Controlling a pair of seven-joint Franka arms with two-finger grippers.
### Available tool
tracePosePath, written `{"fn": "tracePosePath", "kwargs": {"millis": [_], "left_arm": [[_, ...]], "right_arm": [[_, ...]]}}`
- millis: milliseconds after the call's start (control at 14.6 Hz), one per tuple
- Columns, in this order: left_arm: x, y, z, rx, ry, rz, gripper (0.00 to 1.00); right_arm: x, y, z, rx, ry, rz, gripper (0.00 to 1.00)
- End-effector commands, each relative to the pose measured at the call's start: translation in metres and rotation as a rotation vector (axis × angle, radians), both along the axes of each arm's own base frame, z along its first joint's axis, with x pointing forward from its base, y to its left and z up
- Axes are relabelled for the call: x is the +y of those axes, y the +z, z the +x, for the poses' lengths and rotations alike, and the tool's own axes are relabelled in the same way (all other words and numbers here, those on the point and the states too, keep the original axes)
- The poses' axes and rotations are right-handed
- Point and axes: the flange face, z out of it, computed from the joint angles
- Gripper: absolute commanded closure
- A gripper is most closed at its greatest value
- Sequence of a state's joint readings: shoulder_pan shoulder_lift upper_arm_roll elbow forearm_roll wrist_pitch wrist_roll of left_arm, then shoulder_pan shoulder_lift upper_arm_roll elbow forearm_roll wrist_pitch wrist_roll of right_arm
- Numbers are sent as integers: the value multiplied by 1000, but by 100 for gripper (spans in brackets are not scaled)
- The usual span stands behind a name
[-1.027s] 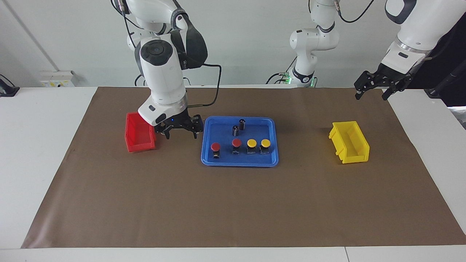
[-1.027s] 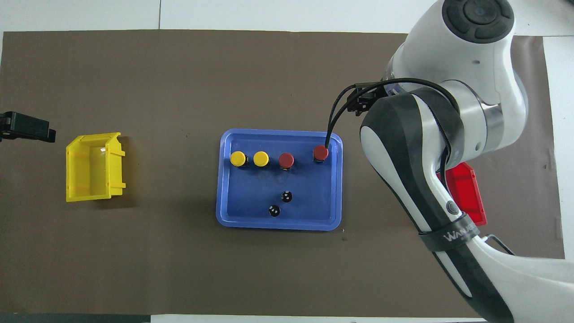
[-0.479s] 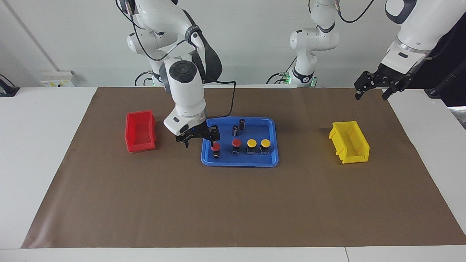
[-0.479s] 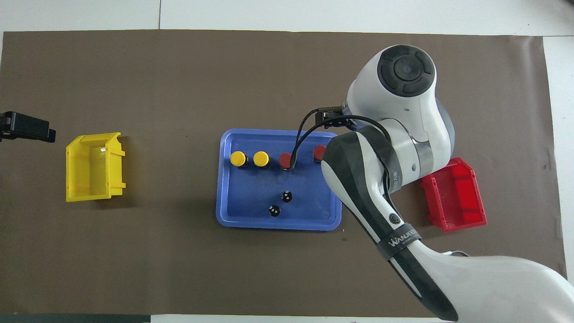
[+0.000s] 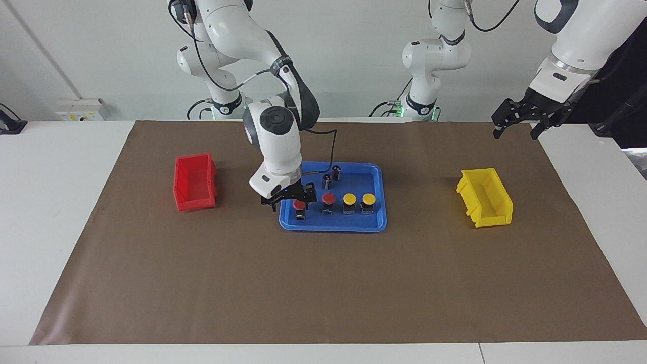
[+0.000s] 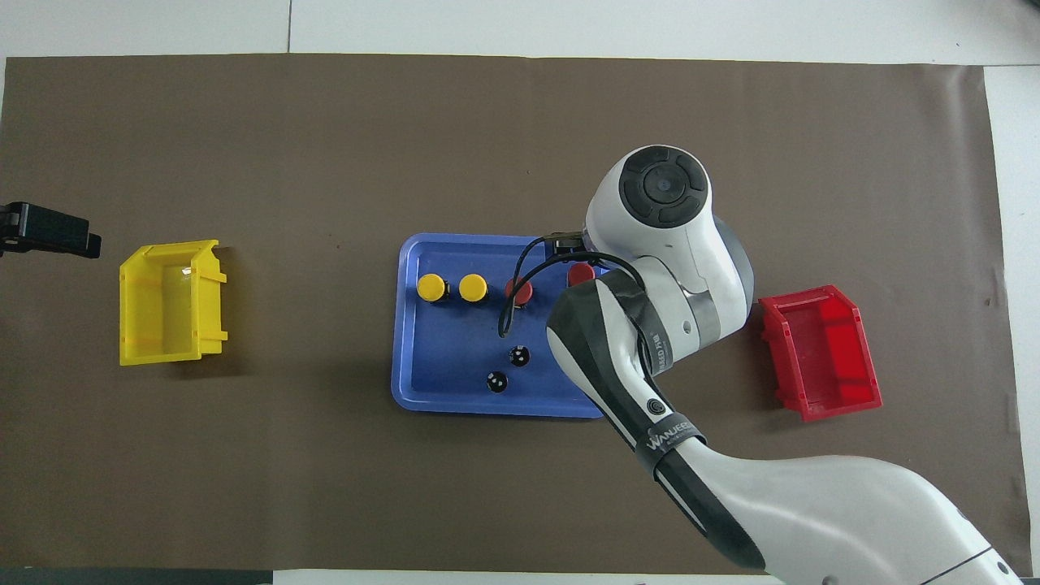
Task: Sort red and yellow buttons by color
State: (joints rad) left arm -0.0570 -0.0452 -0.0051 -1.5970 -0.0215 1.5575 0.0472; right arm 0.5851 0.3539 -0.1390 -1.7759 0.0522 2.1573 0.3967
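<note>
— Buttons: where are they?
— All four in the blue tray (image 5: 376, 222), one row — two red buttons (image 5: 299, 204) toward the right arm's end, two yellow buttons (image 5: 368, 198) beside them.
— Pincers?
— Right pincer (image 5: 289, 198) spread wide, low over the outer red one, not gripping. Left pincer (image 5: 520, 121) released — waiting above the tabletop (image 5: 60, 212) near the yellow bin (image 5: 486, 197).
</note>
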Motion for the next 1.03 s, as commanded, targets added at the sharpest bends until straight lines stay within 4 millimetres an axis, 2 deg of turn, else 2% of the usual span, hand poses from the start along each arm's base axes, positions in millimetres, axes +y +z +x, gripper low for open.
{"fn": "tracePosePath", "kwargs": {"millis": [0, 205, 548, 822, 959], "left_arm": [[3, 1, -5, 6, -4, 19, 0], [3, 1, -5, 6, -4, 19, 0], [3, 1, -6, 8, -4, 19, 0], [3, 1, -6, 8, -4, 19, 0], [3, 1, -6, 8, -4, 19, 0]], "right_arm": [[-5, -5, -10, -3, -17, 14, 5], [-2, -8, -15, 2, -18, 24, 14], [11, -12, -24, -6, 10, 28, 14], [12, -13, -26, -8, 14, 29, 15], [12, -13, -25, -9, 16, 29, 30]]}}
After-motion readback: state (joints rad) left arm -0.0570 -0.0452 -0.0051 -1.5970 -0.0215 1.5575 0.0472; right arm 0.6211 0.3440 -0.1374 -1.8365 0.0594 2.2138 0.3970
